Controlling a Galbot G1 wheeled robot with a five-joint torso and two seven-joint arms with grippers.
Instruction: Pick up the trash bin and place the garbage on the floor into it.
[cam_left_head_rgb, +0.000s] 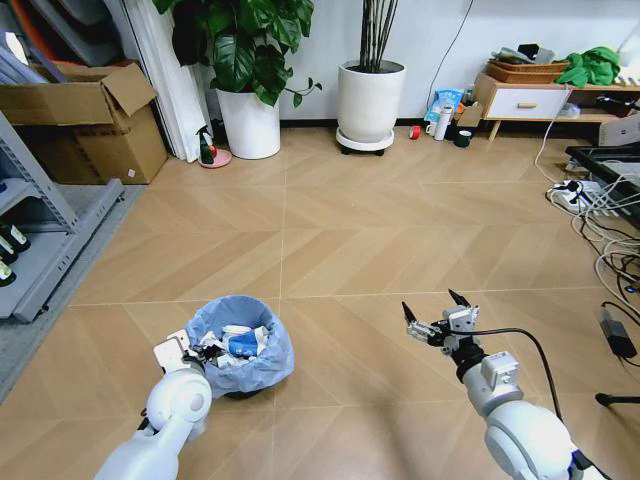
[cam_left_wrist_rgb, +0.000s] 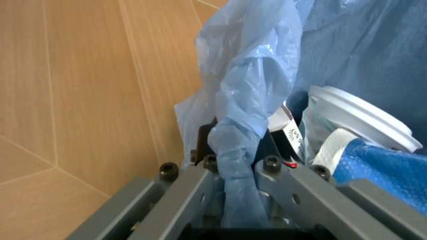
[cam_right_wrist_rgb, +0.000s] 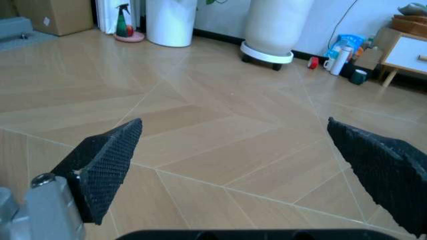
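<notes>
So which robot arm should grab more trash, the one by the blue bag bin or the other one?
Probably the right. The right gripper hangs open and empty above the chevron wooden floor, while the left gripper is clamped on the crinkled light-blue bag of the small round trash bin.

Left arm: reaches forward and low on the robot's left, its left gripper (cam_left_head_rgb: 178, 352) at the near rim of the bin (cam_left_head_rgb: 262, 362), fingers (cam_left_wrist_rgb: 200, 187) clamped on a gathered fold of the bin's blue bag. Right arm: extended forward on the right, wrist level, right gripper (cam_left_head_rgb: 431, 314) held above the floor (cam_left_head_rgb: 330, 250) with its two dark fingers (cam_right_wrist_rgb: 107, 162) spread wide and nothing between them.
</notes>
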